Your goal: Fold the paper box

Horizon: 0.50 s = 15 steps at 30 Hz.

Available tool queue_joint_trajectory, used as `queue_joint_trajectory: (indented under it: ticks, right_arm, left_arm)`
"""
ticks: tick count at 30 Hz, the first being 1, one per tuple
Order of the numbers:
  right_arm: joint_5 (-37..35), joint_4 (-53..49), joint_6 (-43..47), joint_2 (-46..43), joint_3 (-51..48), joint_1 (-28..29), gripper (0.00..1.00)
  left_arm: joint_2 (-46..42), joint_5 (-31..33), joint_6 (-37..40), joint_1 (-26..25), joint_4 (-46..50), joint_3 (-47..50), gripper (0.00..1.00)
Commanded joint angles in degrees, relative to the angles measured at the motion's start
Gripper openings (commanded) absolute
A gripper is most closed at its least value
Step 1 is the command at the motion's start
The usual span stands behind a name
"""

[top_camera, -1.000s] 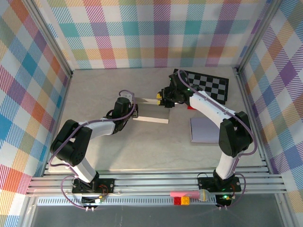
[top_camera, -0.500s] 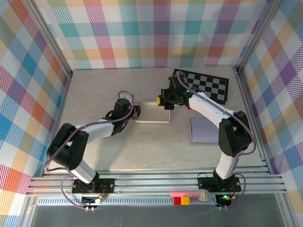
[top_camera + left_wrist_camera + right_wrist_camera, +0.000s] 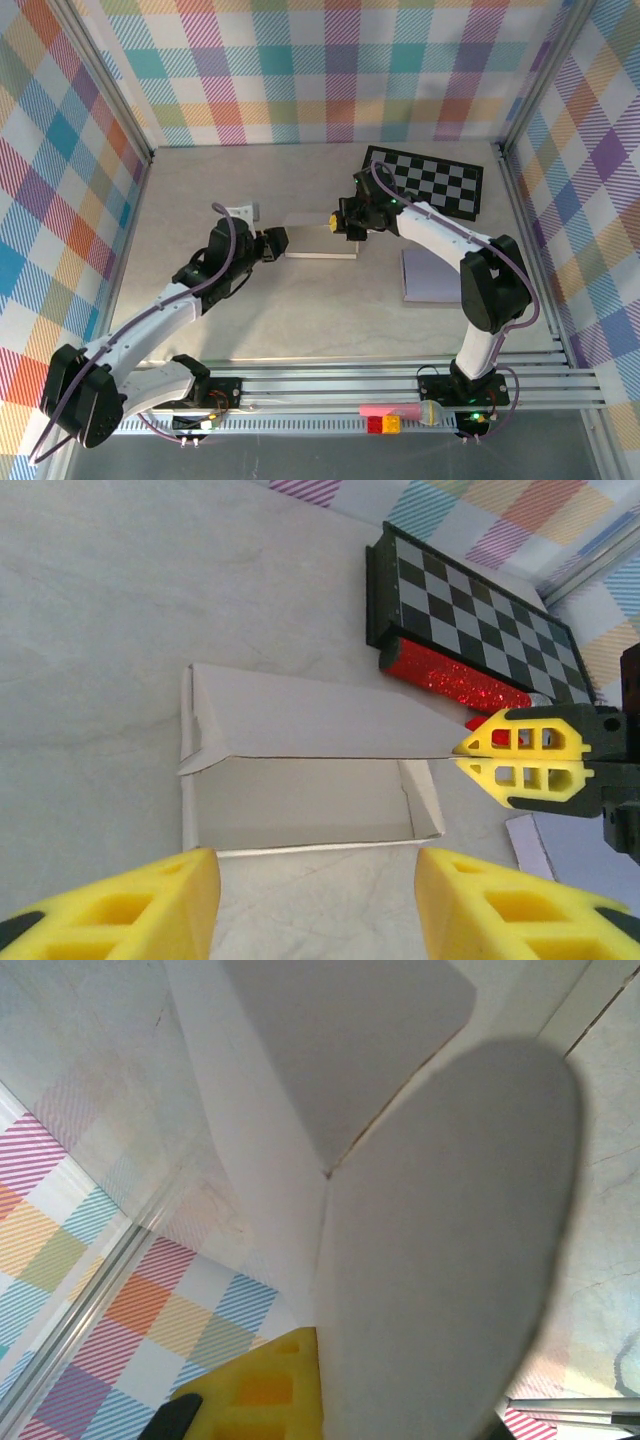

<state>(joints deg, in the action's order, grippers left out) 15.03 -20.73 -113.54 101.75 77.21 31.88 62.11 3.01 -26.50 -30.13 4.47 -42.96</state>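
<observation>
The right gripper [image 3: 468, 756] is pinching the paper box [image 3: 300, 780] at a flap corner.
The left gripper [image 3: 312, 868] is holding its fingers spread apart, and the box is lying on the table [image 3: 100, 630] just ahead of them, between both grippers; a checkerboard [image 3: 478, 630] is lying beyond it.

We find no words, numbers or brand marks to read. The paper box [image 3: 300, 720] is blank; the checkered board [image 3: 470, 610] bears only squares.
</observation>
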Motion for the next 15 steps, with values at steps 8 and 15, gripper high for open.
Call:
queue_joint_trajectory:
  ticks: [8,15]
  right_arm:
    - [1.54,-0.49,2.33,-3.29,-6.53,1.23,0.00]
    - [4.18,-0.85,5.38,-2.90,-9.36,1.26,0.00]
  left_arm:
    - [10.38,-12.30,-9.95,9.91,20.38,-14.24,0.53]
    - [17.64,-19.42,-12.04,13.39,19.88,-15.94,0.49]
